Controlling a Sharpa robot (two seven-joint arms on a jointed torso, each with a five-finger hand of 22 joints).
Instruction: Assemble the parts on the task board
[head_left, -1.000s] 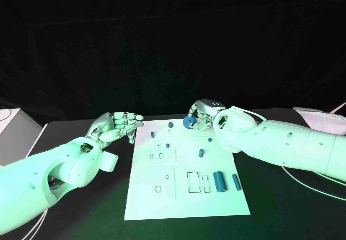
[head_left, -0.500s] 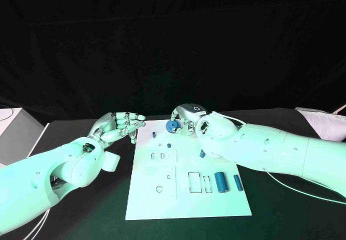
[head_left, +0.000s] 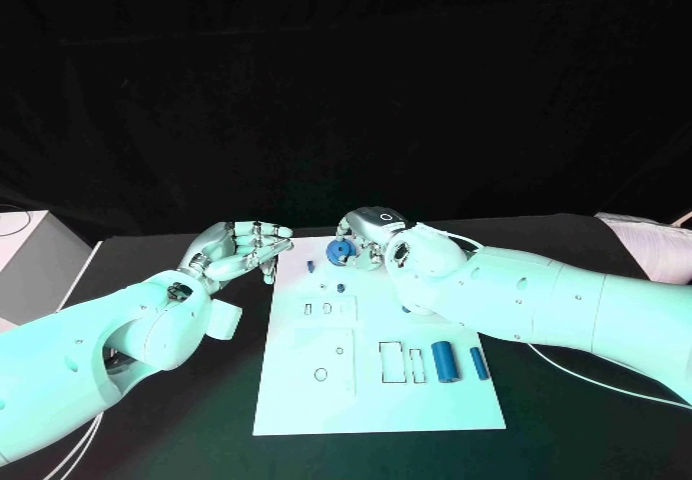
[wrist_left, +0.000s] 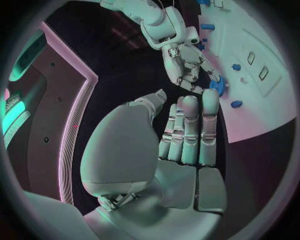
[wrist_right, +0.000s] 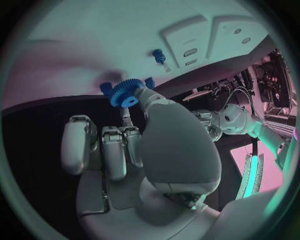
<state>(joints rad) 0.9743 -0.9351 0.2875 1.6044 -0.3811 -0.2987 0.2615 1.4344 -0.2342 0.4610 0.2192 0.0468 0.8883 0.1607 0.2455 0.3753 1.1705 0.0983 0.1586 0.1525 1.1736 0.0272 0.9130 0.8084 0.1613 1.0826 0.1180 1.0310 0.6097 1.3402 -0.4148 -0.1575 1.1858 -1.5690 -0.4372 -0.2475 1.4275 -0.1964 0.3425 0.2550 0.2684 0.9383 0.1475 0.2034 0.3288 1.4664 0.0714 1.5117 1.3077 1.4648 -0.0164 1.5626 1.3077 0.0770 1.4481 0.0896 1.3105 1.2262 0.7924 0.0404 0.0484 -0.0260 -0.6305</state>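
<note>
A black table (head_left: 173, 420) runs across the lower half of the head view, with a black backdrop (head_left: 346, 100) rising behind it from nine to three o'clock. A pale box-like object (head_left: 36, 262) sits at the table's edge at nine o'clock, and a white bundle (head_left: 649, 250) lies at three o'clock.

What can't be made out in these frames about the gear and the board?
- Head view: right arm covers part of the task board; what lies beneath is hidden.
- Whether the blue gear, pinched by the right hand, touches the board: unclear.
</note>
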